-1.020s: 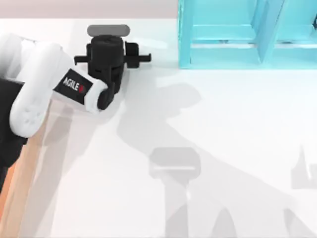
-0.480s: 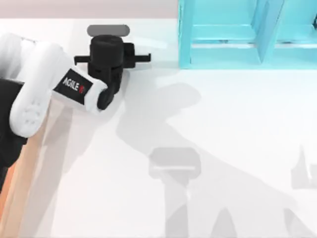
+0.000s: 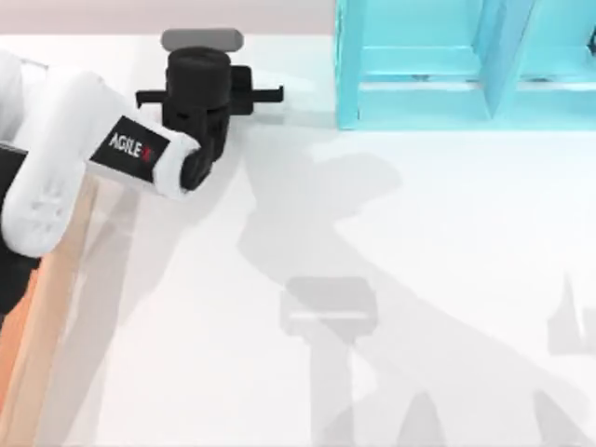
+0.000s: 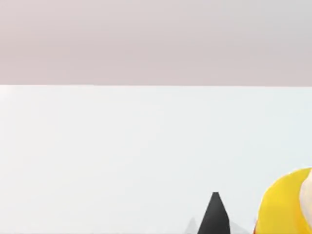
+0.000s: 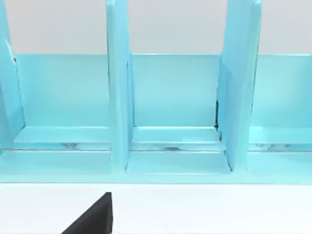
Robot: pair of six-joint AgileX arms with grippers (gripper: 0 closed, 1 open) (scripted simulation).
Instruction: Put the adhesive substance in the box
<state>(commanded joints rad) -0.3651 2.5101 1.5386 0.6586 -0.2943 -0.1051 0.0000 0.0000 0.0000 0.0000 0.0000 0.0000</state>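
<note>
Left gripper [image 3: 197, 88]: over the bench's [image 3: 419, 242] far left part
Box [image 3: 42, 317]: at the left edge
Turquoise shelf [image 3: 466, 65]: far right

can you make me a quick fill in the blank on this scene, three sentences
1. The left hand is over the far ____ part of the table in the top view.
2. In the left wrist view, the glue bottle beside the fingertip is ____ in colour.
3. The shelf facing the right wrist camera is ____ in colour.

Missing words: left; yellow; turquoise
</note>
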